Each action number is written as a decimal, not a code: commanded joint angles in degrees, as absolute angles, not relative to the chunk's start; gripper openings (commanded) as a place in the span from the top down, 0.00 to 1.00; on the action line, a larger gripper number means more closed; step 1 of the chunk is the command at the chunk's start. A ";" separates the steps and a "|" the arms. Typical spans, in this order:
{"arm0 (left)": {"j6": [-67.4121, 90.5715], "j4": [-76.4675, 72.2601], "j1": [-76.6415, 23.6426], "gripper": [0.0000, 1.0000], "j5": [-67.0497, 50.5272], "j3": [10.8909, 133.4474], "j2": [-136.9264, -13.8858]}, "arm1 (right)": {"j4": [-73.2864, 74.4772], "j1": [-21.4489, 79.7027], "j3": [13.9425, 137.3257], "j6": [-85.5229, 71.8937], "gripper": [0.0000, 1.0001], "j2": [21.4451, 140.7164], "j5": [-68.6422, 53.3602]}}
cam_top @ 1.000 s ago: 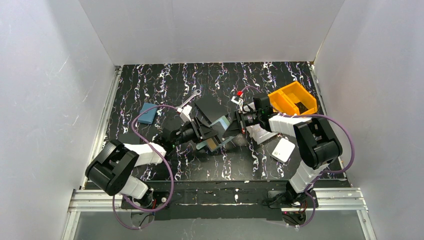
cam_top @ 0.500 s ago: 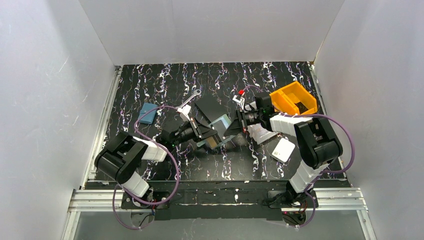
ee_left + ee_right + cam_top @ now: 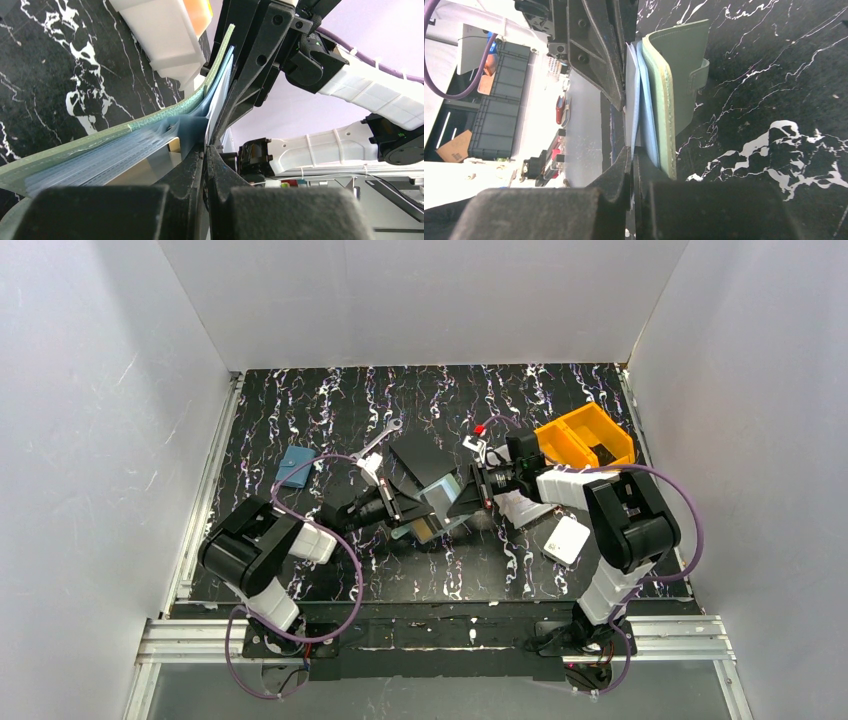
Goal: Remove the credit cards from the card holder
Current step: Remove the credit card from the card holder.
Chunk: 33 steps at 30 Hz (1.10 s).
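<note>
Card holder sits mid-frame in the top view, on the black marbled table, open and propped up between the two arms. One leaf is low, the other raised.

Left wrist view: mint cover sweeps from lower left up to the centre, with blue inner leaves against it. A tan card shows in the low leaf, lower left of the holder. A pale card stands edge-on beside the blue leaves.

Left gripper comes in from the holder's left. Its jaws are pressed together, nipping the lower edge of the pale card.

Right gripper comes in from the holder's right. Its jaws are also closed to a sliver on the raised leaf's thin pale layers; the green cover lies just to the right. Which layers sit between the tips, cannot tell.

Around them:
- Black square plate just above the holder.
- Wrench up and to the left.
- Blue pouch well off to the left.
- Orange bin at upper right.
- White box at lower right.
</note>
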<state>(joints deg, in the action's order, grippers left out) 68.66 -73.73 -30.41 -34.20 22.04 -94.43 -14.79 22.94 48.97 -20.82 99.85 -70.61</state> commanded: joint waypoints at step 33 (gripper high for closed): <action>66.86 -77.29 -21.62 1.00 -42.53 11.13 -93.35 | 14.18 23.56 57.77 6.55 0.75 104.21 -54.00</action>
<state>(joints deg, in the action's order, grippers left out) 68.38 -77.45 -21.82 -40.71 11.94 -97.82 7.94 22.90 54.08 -1.10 105.43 -57.80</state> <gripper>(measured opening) 0.016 0.210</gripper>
